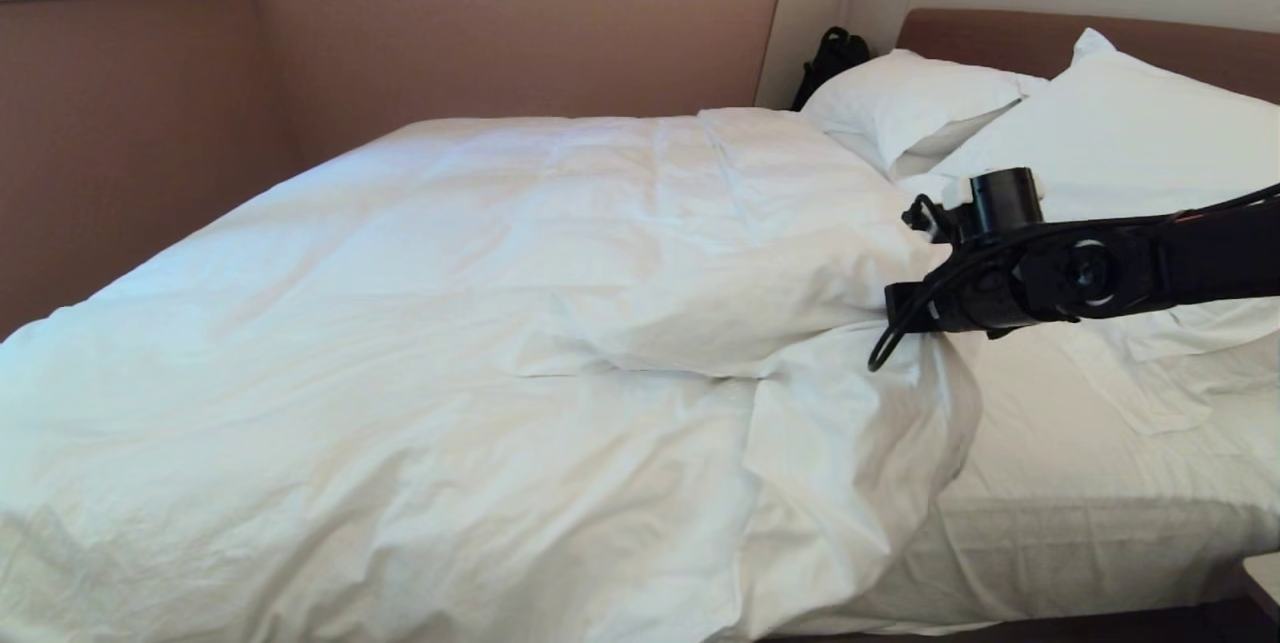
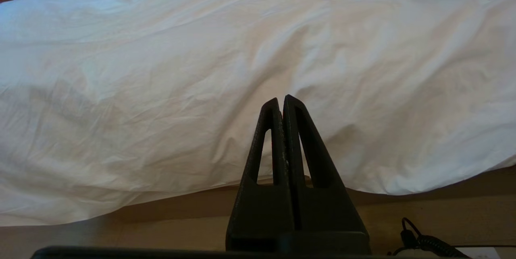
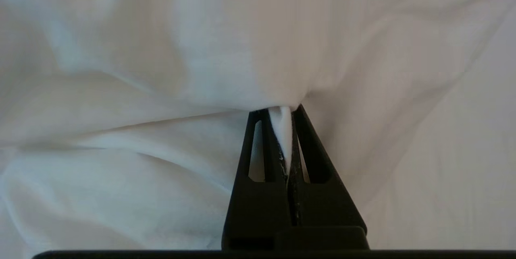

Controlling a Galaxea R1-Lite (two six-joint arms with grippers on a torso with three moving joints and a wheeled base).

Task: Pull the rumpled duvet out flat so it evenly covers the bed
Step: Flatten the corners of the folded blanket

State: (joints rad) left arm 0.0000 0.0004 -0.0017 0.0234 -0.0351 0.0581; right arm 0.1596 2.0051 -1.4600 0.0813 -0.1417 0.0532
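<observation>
The thick, puffy white duvet (image 1: 480,323) lies rumpled over the wide white-sheeted bed (image 1: 1080,523), its folded-back edge near the two white pillows (image 1: 1010,113), where the black right gripper (image 3: 285,114) pinches a fold of it, while the black left gripper (image 2: 281,100), jaws pressed together and empty, hangs by the bed's side edge.
</observation>
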